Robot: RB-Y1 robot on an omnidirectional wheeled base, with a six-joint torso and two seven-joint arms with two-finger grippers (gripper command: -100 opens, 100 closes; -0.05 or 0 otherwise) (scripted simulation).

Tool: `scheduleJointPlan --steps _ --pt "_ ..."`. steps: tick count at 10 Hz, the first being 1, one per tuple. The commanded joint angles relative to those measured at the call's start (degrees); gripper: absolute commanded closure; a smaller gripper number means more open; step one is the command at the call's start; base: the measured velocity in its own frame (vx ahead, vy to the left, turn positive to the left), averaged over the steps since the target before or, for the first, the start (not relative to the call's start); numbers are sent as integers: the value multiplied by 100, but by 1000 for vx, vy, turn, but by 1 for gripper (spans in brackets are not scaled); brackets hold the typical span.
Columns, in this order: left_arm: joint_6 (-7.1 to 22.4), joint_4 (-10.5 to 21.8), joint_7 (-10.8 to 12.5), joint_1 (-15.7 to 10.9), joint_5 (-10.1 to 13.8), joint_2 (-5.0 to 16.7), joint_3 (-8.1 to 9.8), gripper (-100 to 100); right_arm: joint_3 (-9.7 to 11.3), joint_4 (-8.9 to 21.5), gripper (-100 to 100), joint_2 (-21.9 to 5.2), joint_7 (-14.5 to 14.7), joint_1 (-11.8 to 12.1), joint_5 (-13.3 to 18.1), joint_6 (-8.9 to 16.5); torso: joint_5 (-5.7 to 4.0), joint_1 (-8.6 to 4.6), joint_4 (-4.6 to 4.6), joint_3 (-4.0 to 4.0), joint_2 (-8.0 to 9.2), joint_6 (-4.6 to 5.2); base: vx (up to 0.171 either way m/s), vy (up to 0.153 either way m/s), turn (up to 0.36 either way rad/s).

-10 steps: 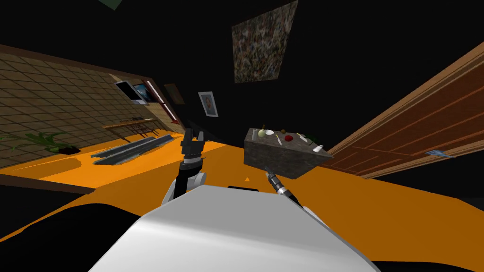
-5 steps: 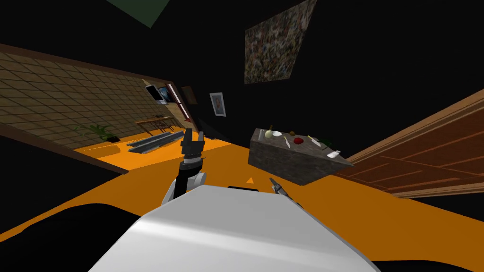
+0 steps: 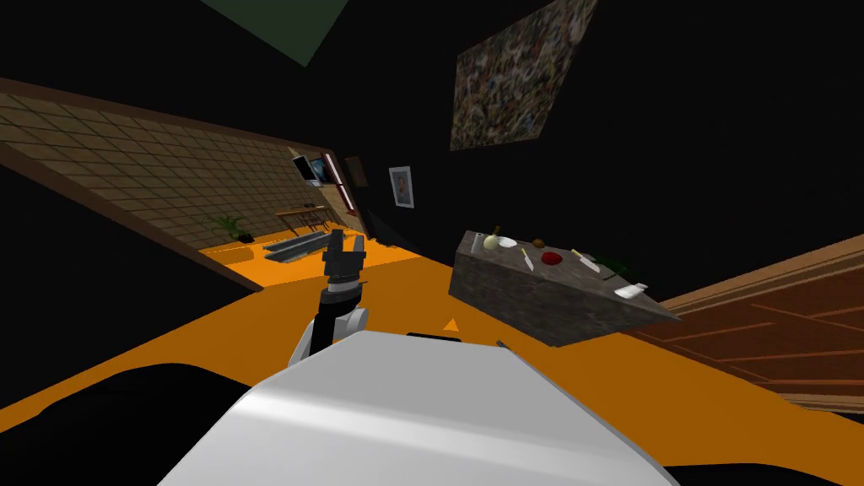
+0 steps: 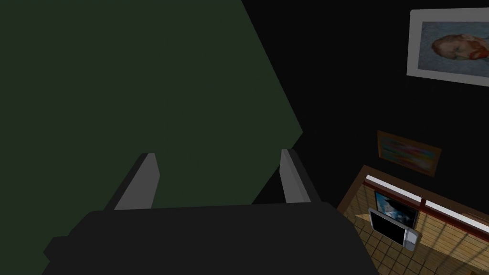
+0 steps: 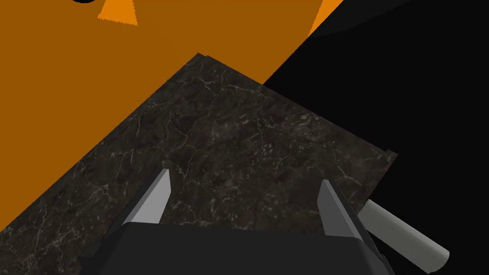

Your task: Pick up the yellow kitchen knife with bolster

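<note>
Yellow-handled knife flat on the counter top, just right of a red round thing. Right gripper faces the counter's dark stone side, fingers spread, knife well apart from them. Left gripper raised left of the counter, fingers spread.

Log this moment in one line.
left gripper: open, raised | right gripper: open, facing counter | yellow-handled knife: on counter top, not grasped
</note>
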Motion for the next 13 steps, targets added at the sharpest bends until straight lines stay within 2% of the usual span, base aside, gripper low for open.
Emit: scheduleJointPlan --steps 1,3,4,5,6,7,8,9,10,11,12,13 --pt "0 0 0 0 0 0 0 0 139 286 -100 -286 -124 70 -144 76 0 0 0 0 0 0 12 36 255" --pt "0 0 0 0 0 0 0 0 139 435 -100 -469 -124 70 -144 76 -2 -4 -2 -5 -10 -2 21 15 65" --pt "0 0 0 0 0 0 0 0 262 785 -100 -621 -204 170 -249 66 -2 -8 -2 -5 -9 0 36 24 279" --pt "0 0 0 -1 0 0 0 0 262 805 -100 -781 -204 170 -249 66 -1 -5 -2 -8 -14 -6 39 8 164" --pt "0 0 0 0 0 0 0 0 262 805 -100 -809 -204 170 -249 66 -2 -8 -3 -9 -16 -2 20 -4 -5" --pt "0 0 0 1 0 0 1 0 379 1054 -100 -1064 -285 264 -352 51 -3 -11 -2 -7 -12 0 49 3 261" --pt "0 0 0 0 0 0 0 0 379 1165 -100 -1142 -285 264 -352 51 -4 -13 -3 -11 -20 -7 55 1 198" --pt "0 0 0 1 0 0 0 0 489 1334 -100 -1401 -368 353 -452 30 -3 -12 -4 -13 -24 -3 87 -5 289" --pt "0 0 0 0 0 1 0 0 489 1513 -100 -1462 -368 353 -452 30 -4 -15 -6 -19 -35 -7 77 -17 165" --pt "0 0 0 1 0 1 1 0 592 1713 -100 -1692 -451 436 -548 6 -4 -16 -7 -19 -33 -1 95 -26 268" --pt "0 0 0 0 0 1 0 0 592 1848 -100 -1765 -451 436 -548 6 -5 -21 -8 -23 -40 -8 86 -32 157" --pt "0 0 0 1 0 1 1 0 688 2168 -100 -1954 -534 512 -640 -22 -7 -21 -8 -22 -38 -1 113 -28 280"
